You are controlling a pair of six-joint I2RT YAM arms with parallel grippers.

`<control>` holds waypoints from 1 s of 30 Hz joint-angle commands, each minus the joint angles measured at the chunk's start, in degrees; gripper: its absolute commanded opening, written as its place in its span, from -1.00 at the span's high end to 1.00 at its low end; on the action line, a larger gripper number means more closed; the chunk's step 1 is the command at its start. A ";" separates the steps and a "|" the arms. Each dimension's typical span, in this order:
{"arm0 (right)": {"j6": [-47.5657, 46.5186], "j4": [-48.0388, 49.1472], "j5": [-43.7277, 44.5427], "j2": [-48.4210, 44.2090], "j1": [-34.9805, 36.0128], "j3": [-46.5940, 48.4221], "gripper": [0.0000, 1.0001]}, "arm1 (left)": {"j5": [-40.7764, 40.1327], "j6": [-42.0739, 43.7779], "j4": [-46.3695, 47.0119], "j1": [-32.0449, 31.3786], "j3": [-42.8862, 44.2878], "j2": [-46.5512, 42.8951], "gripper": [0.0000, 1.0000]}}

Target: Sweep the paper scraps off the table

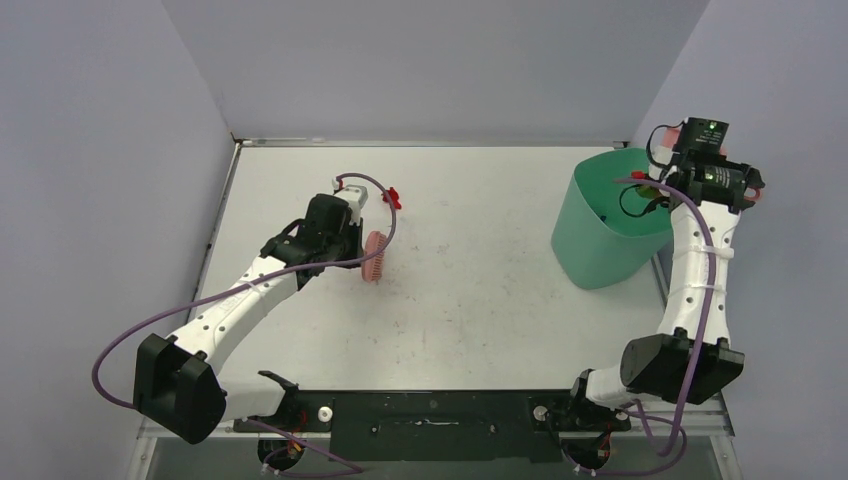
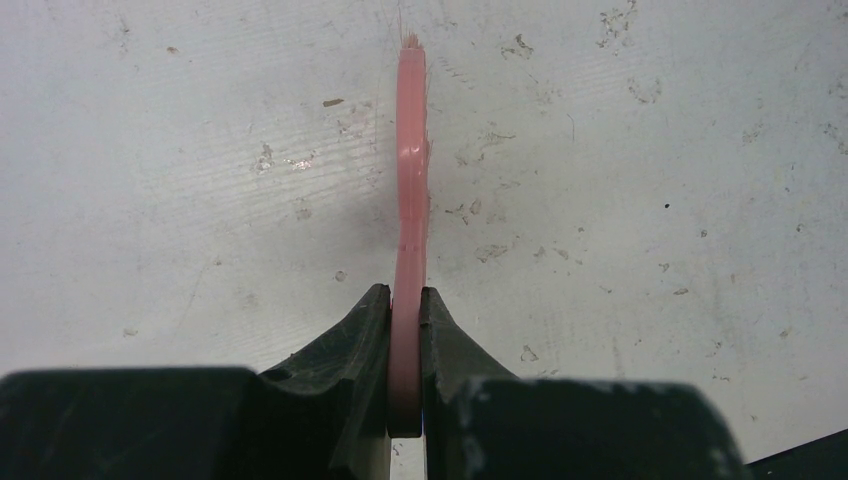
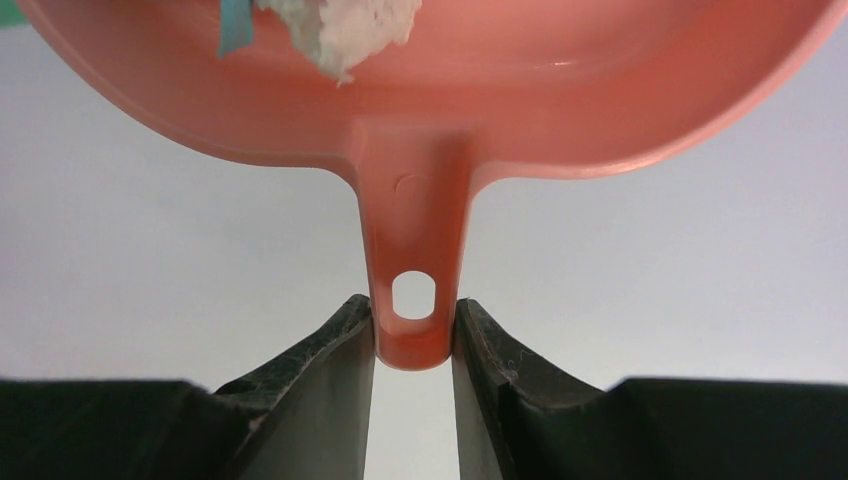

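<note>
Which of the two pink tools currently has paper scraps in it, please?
The dustpan, held by its handle in the right gripper: a white scrap and a blue scrap lie in it. The brush in the left gripper carries none.

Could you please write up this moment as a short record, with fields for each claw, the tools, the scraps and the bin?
left claw: shut on the brush, which sits edge-on between the fingers
brush: pink, low over the table, left of centre; contact unclear
right claw: shut on the dustpan handle
dustpan: pink, raised at the bin's far right rim
paper scraps: a white wad and a blue strip lie in the dustpan
bin: green, upright, at the table's far right
table: white, scuffed
</note>
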 commanded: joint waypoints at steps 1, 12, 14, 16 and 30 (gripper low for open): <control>-15.06 16.46 6.42 -6.70 -0.18 -7.38 0.85 | -0.25 0.55 0.82 -0.36 2.95 -0.49 1.00; -14.76 17.16 6.91 -7.11 -0.27 -9.21 0.84 | -0.15 0.64 0.80 -0.34 2.95 -0.29 1.00; -14.46 17.05 6.86 -7.22 -0.27 -9.49 0.84 | -0.17 0.64 0.82 -0.33 2.90 -0.29 1.00; -14.05 17.09 6.70 -7.51 -0.28 -9.99 0.88 | -0.16 0.64 0.81 -0.37 2.94 -0.32 1.00; 4.36 13.92 -3.70 -3.13 0.17 0.50 0.89 | 0.21 0.64 0.73 -0.34 3.12 0.06 1.00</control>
